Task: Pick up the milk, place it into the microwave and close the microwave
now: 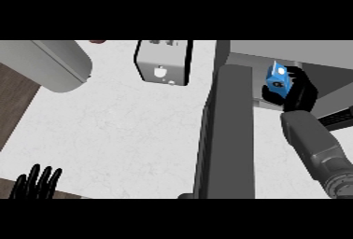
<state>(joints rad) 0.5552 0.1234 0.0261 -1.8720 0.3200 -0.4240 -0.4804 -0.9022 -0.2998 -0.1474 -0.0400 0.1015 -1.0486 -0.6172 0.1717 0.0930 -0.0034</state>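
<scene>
a: we start at our right robot hand (298, 91). its black fingers are curled round the milk (277, 77), a small blue carton with a white top edge, tilted in the grasp.

b: so the pick-up is done, we'd say. where does the milk sit against the microwave (296, 55)?

a: we hold it up at the mouth of the grey cavity, just past the microwave door (228, 135), which stands swung wide open toward us as a long dark slab. we can't tell whether the carton is already resting on the cavity floor or hanging above it.

b: then what's left, as we judge it, is to set it down inside, let go, draw the arm out and swing that door closed.

a: yes. placing is under way at best, closing is not begun.

b: and our other side?

a: our left robot hand (38, 183) rests at the lower left edge of the view, fingers straight and up, holding nothing.

b: anything else on the table (124, 140)?

a: a white toaster-like appliance (162, 61) at the far side, and a large grey rounded object (55, 63) at the upper left, both well apart from the milk.
</scene>
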